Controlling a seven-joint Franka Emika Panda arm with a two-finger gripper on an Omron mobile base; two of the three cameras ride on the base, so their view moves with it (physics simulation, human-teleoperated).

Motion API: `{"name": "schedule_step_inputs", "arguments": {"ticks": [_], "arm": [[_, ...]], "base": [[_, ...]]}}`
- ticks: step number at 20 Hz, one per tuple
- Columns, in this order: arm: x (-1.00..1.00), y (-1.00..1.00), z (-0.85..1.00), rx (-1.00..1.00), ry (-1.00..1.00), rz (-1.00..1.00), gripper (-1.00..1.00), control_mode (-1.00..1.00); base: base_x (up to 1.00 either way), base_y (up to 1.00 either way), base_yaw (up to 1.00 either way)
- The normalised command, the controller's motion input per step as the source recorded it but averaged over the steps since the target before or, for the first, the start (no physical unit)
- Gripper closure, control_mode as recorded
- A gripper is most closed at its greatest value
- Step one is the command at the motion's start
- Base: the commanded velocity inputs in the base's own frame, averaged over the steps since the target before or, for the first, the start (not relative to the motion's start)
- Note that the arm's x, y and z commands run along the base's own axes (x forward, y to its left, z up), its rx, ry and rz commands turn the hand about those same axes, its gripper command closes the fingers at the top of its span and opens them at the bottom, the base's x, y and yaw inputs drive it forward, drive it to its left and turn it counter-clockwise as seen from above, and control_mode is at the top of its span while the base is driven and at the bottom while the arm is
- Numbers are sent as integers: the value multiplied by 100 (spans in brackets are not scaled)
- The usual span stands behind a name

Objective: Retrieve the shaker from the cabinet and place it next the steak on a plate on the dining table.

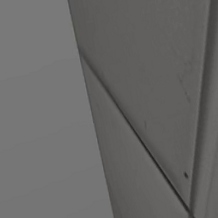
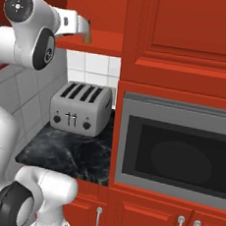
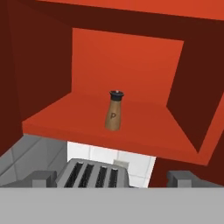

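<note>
The shaker [image 3: 114, 110], a small tan cylinder with a dark cap and a letter on its side, stands upright on the red shelf of the open cabinet [image 3: 127, 57]. It is near the middle of the shelf, ahead of and about level with my gripper [image 3: 114, 179]. My gripper is open, its two dark fingertips [image 3: 43, 178] wide apart with nothing between them, still short of the shelf's front edge. The steak, the plate and the dining table are out of view.
A silver four-slot toaster [image 2: 81, 106] sits on the black marbled counter [image 2: 66, 154] under the cabinet, directly below my hand. A built-in oven [image 2: 180, 151] stands to the right, in red cabinetry. Flat grey panels [image 1: 36, 118] close off the left base view.
</note>
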Motion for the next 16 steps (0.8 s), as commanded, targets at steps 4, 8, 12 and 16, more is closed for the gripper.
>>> {"name": "schedule_step_inputs", "arguments": {"ticks": [4, 8, 12, 16], "arm": [[21, 0, 1, 0, -4, 0, -100, -100], [9, 3, 0, 0, -1, 1, -100, -100], [13, 5, -10, 1, 0, 0, -100, -100], [23, 2, -13, 2, 0, 0, -100, -100]], "base": [[0, 0, 0], [0, 0, 0], [0, 0, 0], [0, 0, 0]]}}
